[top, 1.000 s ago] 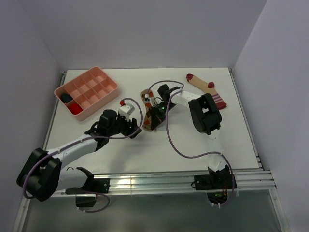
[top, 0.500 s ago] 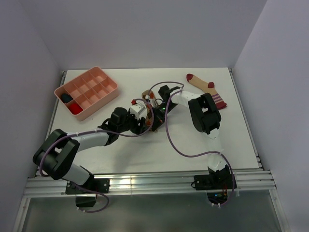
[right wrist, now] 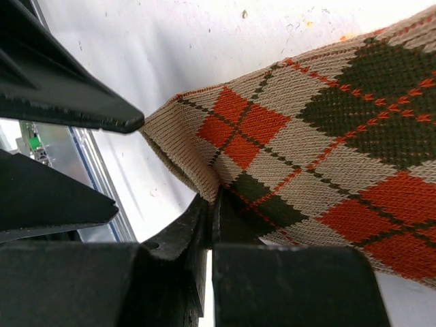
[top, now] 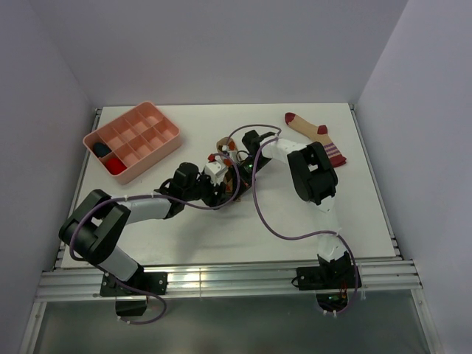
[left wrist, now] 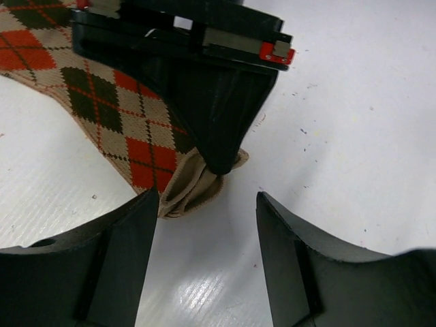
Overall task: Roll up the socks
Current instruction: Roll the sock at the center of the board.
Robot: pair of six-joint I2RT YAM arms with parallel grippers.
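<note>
Argyle sock (left wrist: 102, 102) lying lengthwise far-to-near, near end pinched in right jaws, left jaws spread just beside

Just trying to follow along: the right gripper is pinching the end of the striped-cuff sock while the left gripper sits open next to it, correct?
Not quite. The right gripper pinches the end of the argyle sock, not the striped-cuff one, as the right wrist view shows. The striped-cuff sock lies apart, untouched. The left gripper does sit open next to the pinched end.
</note>
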